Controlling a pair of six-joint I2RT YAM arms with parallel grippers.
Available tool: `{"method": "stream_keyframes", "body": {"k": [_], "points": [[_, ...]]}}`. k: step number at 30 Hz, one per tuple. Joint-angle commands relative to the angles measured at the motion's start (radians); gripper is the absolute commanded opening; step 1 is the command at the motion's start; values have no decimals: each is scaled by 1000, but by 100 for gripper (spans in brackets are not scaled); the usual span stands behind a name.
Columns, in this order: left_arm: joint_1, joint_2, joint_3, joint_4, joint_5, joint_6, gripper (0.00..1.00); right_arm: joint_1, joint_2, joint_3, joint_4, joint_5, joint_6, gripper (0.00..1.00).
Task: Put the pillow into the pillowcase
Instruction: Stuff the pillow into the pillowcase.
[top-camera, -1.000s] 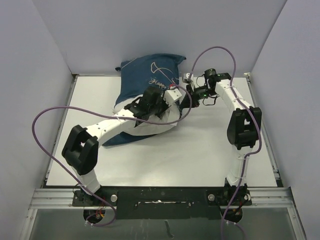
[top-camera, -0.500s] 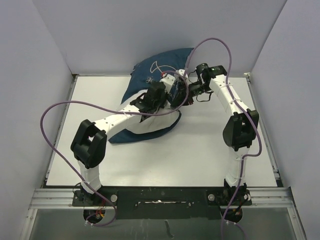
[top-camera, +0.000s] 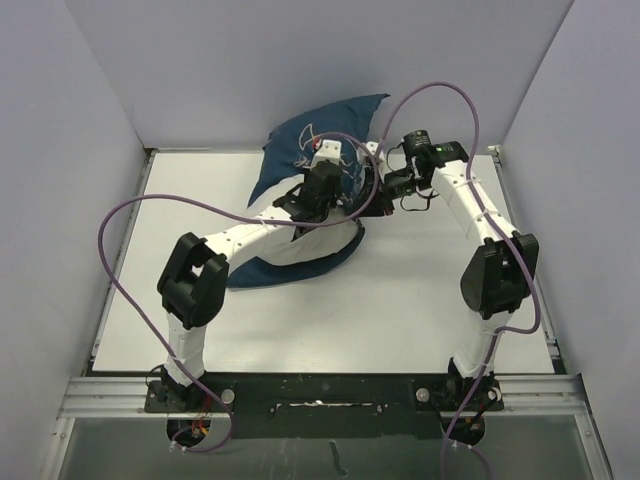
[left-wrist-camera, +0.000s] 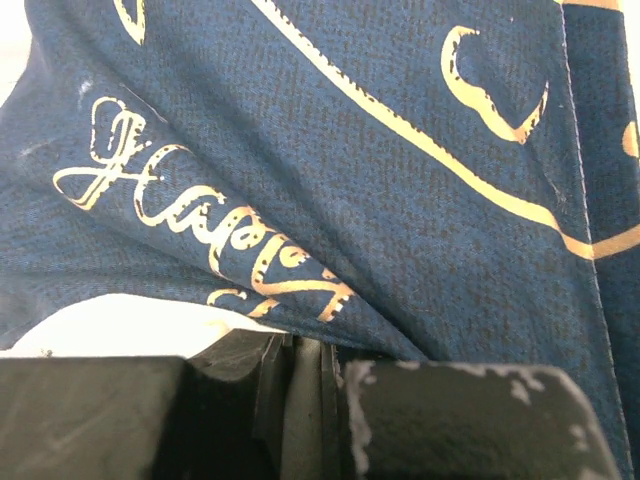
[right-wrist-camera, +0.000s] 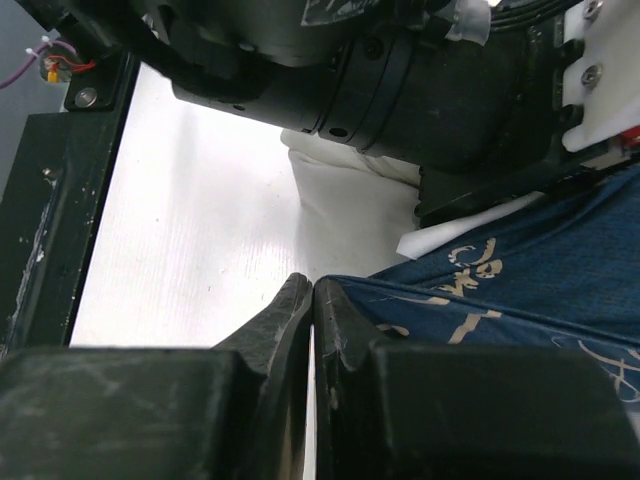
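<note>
Pillowcase (top-camera: 295, 150) risen, left arm (top-camera: 245, 238) crossing pillow (top-camera: 315, 243)

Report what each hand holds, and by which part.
Left hand pinches the navy-blue whale-print fabric pillowcase at a gathered fold of its printed cloth. Right hand is shut, apparently on the hem edge of that pillowcase.

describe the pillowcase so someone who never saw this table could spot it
Look to the far middle of the white table, where both arms meet. There, draped over the plain white stuffed pillow, is the navy-blue fabric pillowcase. Its cream whale outlines and cursive script are the only pattern around.
</note>
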Motion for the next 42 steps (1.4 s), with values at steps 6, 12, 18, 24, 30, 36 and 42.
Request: {"method": "stream_keyframes", "body": {"k": [6, 12, 18, 24, 30, 36, 42], "points": [[68, -41, -231, 673, 223, -19, 0, -33, -177, -169, 60, -175, 379, 6], [85, -68, -467, 803, 708, -84, 47, -141, -28, 27, -281, -38, -66, 28], [132, -168, -543, 799, 1021, -174, 80, -153, -29, 233, -487, 50, -422, 62], [218, -397, -594, 560, 1207, -207, 97, -80, -117, 264, -475, 58, -639, 98], [310, -536, -574, 262, 1360, -197, 98, 113, -105, 291, -368, 115, -559, 98], [325, -639, -492, -98, 1160, -63, 97, 312, -66, 337, -282, 182, -448, 98], [328, -769, -484, -239, 912, -44, 81, 437, -75, 161, -64, 292, -257, 98]]}}
